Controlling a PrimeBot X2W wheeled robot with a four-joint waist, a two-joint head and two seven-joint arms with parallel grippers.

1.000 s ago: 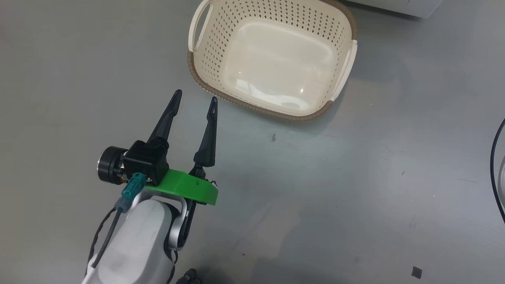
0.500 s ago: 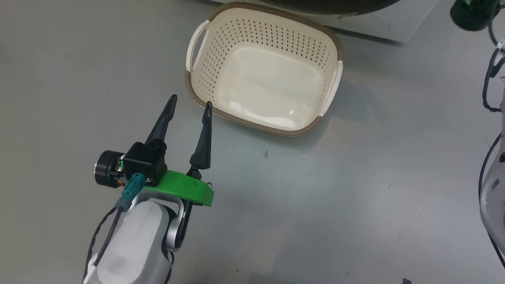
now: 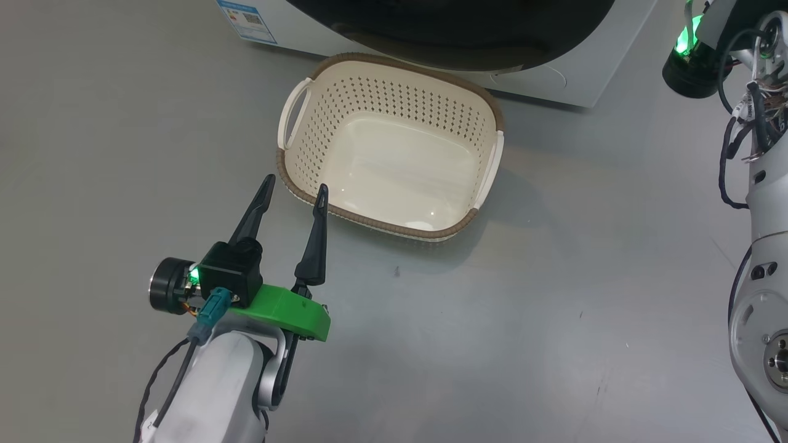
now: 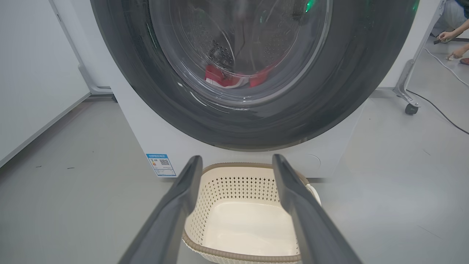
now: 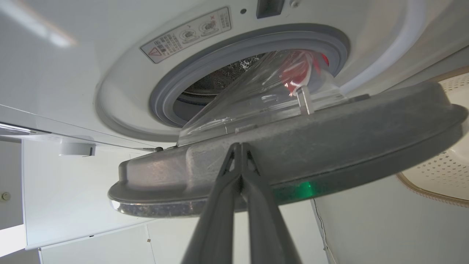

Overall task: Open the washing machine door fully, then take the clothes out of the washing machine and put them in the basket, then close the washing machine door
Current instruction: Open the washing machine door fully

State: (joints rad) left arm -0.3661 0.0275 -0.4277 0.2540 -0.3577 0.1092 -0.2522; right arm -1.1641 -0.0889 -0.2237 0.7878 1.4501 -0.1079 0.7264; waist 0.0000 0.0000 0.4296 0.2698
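Observation:
The cream basket [image 3: 381,226] stands on the floor in front of the white washing machine [image 3: 572,80]. My left gripper [image 3: 295,183] hovers open and holding nothing at the basket's near left corner. In the left wrist view its fingers frame the basket [image 4: 238,183] below the black-rimmed washing machine door [image 4: 146,91], and red clothes [image 4: 223,79] show behind the glass. The door [image 5: 329,146] stands ajar in the right wrist view. My right gripper [image 5: 240,145] is shut, its tips against the door's grey inner face. Clothes [image 5: 296,73] show through the glass bowl.
My pale right arm [image 3: 760,184] rises along the right edge of the head view. A blue label [image 4: 161,165] marks the machine's lower left corner. A person's hands [image 4: 449,35], a wheeled frame leg [image 4: 406,95] and a floor cable lie to the machine's right.
The head camera has tilted up, so the basket sits lower in the picture and the machine, door rim and right arm have come into view. The left gripper stays open by the basket.

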